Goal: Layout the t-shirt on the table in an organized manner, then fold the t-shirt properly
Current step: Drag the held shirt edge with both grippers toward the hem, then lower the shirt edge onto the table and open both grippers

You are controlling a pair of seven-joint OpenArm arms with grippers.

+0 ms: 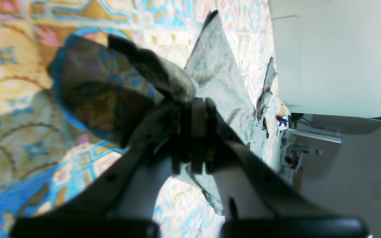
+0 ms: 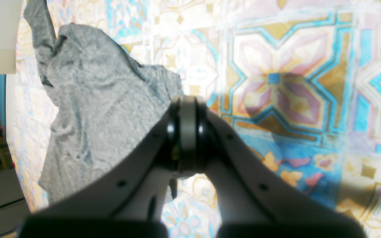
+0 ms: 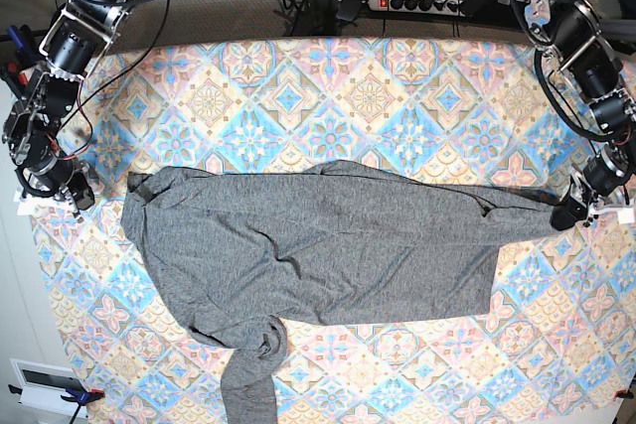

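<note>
Currently left end effector is pinching the t-shirt at a sleeve end, fabric bunched between the jaws in the left wrist view; in the base view it sits at the tabletop's right edge with the sleeve pulled out straight toward it. Right end effector is pressed together with nothing between the jaws, hovering just beside the shirt edge above the patterned tabletop; base view puts it off the shirt's left end. T-shirt lies spread across the middle of the tabletop, body mostly flat with mild wrinkles, the other sleeve twisted and trailing down toward the near edge.
</note>
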